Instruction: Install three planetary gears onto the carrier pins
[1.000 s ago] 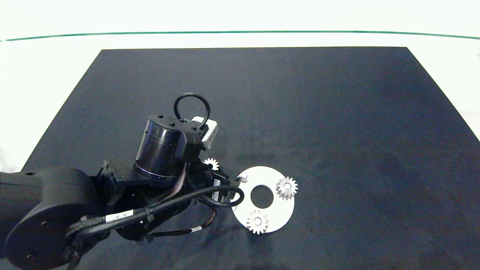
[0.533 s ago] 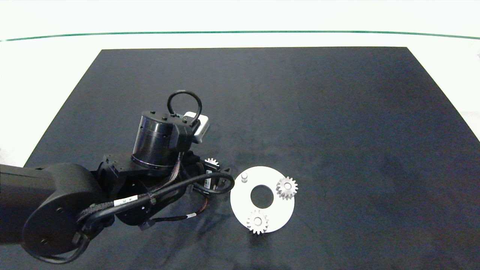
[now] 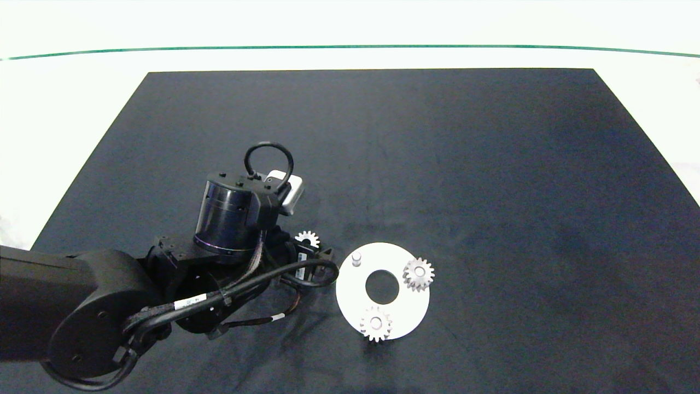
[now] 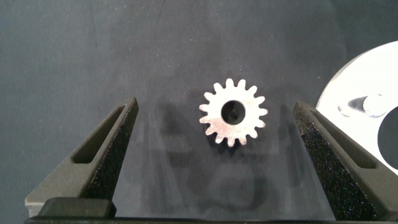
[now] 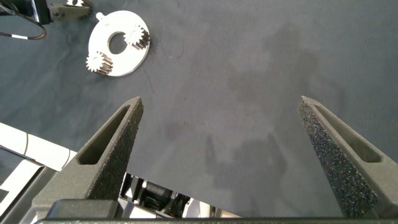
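While the arm [image 3: 164, 290] half-hides it, the third gear [image 4: 233, 112] lies flat.

Left arm [image 3: 109, 306]: dark, entering from the left edge and bent forward low over the counter, wrist tipped downward. Left claw [image 4: 217, 134]: fingers spread wide apart, gripping nothing. Right claw [image 5: 227, 134]: held high and well clear, fingers likewise spread wide, empty; its arm lies outside the head view.
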Available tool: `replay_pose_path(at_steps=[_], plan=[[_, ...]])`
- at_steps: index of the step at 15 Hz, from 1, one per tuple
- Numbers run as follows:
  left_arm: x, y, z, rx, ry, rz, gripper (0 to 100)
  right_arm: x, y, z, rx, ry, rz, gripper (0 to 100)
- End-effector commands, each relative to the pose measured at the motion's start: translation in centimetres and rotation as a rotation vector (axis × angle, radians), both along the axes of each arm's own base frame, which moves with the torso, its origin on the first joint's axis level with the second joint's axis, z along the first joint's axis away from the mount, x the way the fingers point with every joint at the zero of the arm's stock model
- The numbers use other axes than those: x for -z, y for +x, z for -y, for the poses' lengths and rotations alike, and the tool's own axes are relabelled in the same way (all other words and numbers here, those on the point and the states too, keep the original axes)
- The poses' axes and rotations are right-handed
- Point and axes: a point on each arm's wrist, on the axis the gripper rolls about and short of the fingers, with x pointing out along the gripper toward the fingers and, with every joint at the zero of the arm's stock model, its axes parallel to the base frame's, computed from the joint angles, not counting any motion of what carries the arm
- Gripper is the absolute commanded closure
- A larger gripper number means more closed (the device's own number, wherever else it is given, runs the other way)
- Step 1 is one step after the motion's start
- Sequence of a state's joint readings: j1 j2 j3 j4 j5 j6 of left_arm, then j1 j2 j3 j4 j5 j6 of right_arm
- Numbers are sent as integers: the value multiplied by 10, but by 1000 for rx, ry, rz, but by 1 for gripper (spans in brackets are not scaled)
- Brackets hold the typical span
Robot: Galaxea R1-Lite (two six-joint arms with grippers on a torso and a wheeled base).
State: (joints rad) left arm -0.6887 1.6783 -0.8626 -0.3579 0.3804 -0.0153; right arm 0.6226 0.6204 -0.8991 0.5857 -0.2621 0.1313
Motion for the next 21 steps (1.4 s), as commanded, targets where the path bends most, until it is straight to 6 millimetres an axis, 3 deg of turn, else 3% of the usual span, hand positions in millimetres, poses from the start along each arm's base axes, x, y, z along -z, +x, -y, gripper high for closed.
replay_pose_path(at_steps=[1, 6, 21], plan=[[2, 1, 1, -6, 12, 15, 0, 0, 0, 0, 2, -2, -3, 0], [20, 5, 3, 7, 44, 88, 5, 0, 0, 0, 2, -2, -2, 0], [22, 4, 3, 11, 56, 89, 35, 0, 0, 0, 4, 5, -5, 0]])
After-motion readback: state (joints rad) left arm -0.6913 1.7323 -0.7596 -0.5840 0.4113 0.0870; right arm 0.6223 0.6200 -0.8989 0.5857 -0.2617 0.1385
